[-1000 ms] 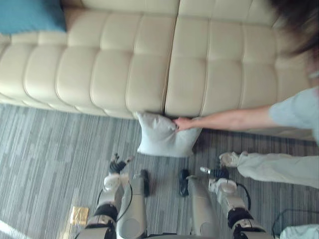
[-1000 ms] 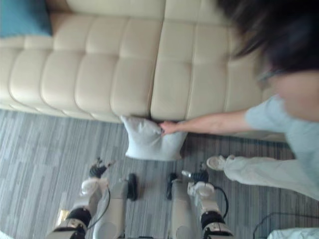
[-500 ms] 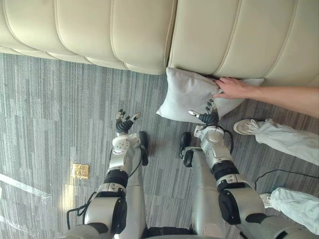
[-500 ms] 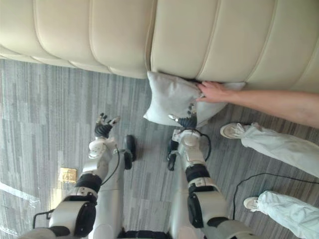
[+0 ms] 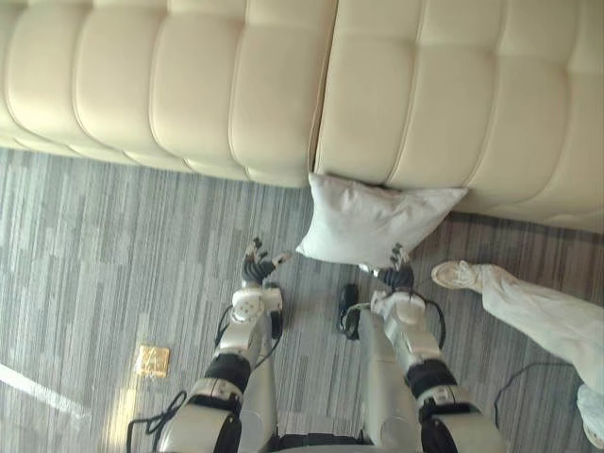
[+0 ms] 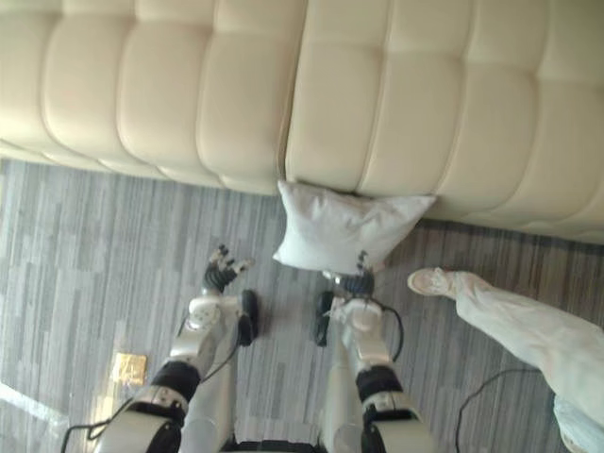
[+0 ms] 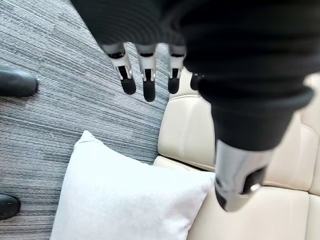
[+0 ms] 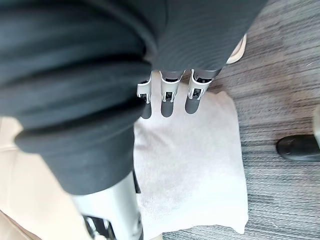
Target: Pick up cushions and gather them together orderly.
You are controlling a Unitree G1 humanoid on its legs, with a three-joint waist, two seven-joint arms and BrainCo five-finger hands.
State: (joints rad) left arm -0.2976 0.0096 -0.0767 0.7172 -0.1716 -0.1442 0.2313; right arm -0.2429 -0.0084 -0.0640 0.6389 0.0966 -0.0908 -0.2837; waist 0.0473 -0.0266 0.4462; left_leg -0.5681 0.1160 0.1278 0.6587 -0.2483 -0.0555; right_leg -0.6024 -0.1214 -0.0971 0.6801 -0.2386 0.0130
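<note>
Left eye view, cushion [image 5: 373, 222] freed of person [image 5: 538, 316]'s grip, against sofa [image 5: 236, 94]

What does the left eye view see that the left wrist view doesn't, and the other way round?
The left eye view adds the wide scene. The left robot hand is beside the cushion and the right robot hand is at its near edge. There is also a person's shoe and trouser leg, and a small gold square on the carpet.

The left wrist view adds the left robot hand's fingers from very close, straight and touching nothing.

Both show the white cushion on the grey carpet against the cream sofa.
</note>
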